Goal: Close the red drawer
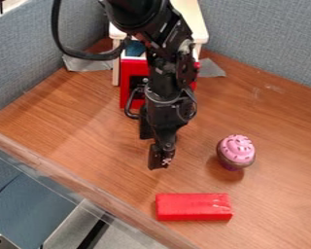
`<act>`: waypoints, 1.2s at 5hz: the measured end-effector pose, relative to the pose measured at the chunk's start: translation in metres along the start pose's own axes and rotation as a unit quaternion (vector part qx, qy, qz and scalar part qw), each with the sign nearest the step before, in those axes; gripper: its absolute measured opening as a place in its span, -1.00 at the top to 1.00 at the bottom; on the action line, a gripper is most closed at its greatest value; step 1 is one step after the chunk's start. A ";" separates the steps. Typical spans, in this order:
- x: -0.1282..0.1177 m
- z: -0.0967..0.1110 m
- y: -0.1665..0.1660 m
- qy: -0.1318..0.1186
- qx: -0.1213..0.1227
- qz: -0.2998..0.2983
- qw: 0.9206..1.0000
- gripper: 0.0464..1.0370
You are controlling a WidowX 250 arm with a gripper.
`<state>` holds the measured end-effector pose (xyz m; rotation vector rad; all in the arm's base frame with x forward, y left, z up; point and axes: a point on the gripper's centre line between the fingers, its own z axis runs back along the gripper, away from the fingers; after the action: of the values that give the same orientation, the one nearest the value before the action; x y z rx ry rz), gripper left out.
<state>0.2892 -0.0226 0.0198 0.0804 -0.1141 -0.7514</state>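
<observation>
My tool (pixel 158 155) is above the worktop (pixel 93 121); I cannot tell its opening, but no held item is visible. No lift is evident; any grasp remains to be made. The toy cupcake (pixel 237 151), nearby at right, stands icing upward, axis roughly vertical. The red block (pixel 193 206) lies flat nearer the camera, long axis running left to right.

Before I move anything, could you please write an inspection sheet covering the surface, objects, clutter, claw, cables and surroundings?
Surface: wood-grain table, with grey tape near its back.
Objects: red block lying flat; pink-topped toy cupcake, apart from it.
Clutter: red box-like item behind the arm.
Claw: hangs over the table, nearer the cupcake and block than the tape.
Cables: black cable looping beside the arm.
Surroundings: blue-grey panels.
</observation>
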 end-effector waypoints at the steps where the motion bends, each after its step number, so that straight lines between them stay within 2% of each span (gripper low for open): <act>1: 0.001 -0.001 0.008 -0.002 0.003 0.011 1.000 -0.92; 6: 0.004 0.005 0.044 -0.009 0.018 0.053 0.998 -0.92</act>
<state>0.3213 0.0067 0.0299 0.1011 -0.1487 -0.6435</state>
